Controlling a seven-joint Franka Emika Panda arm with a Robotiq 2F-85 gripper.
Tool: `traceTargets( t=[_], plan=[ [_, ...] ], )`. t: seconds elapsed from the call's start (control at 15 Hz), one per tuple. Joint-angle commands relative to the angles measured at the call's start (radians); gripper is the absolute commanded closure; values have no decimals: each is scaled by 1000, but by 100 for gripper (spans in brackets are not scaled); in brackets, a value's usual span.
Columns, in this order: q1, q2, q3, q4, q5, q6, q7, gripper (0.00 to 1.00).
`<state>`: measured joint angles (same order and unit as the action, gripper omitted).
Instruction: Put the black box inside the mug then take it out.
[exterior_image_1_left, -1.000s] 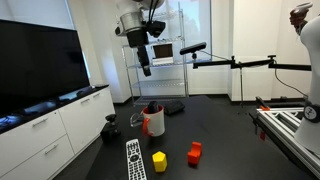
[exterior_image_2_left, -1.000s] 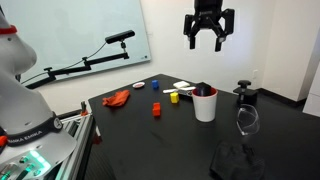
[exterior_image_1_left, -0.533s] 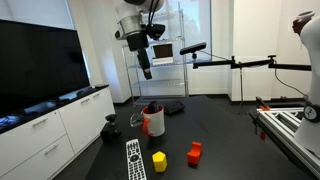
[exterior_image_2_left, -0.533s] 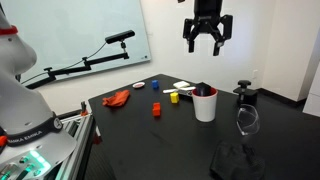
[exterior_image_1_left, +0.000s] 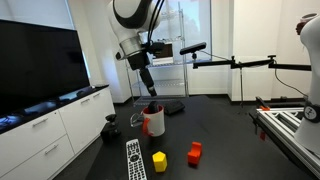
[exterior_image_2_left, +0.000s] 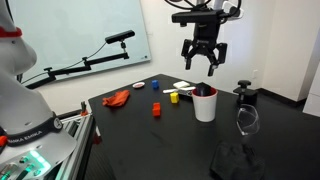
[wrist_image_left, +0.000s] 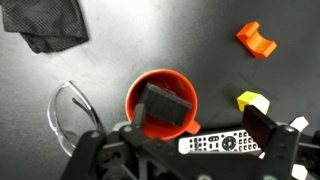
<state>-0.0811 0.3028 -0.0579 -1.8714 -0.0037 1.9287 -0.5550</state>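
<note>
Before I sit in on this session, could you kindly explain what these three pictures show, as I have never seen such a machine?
The machine is a single robot arm ending in a two-fingered gripper, which hangs open above the table and holds nothing. Two pictures come from cameras standing in the room at different spots; the third looks down from the arm's wrist. Below the gripper stands a white mug with a red inside, and the black box stands in it. Around it on the table lie a remote, a yellow block, an orange block, a pair of glasses and a dark cloth.
</note>
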Motion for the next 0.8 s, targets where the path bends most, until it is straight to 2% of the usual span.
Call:
traceTargets(
  t=[0.0,0.73],
  plan=[
    [-12,-2,13,11,-45,-11,15,0],
    [-11,36,21,-15,-81,23,40,0]
  ],
)
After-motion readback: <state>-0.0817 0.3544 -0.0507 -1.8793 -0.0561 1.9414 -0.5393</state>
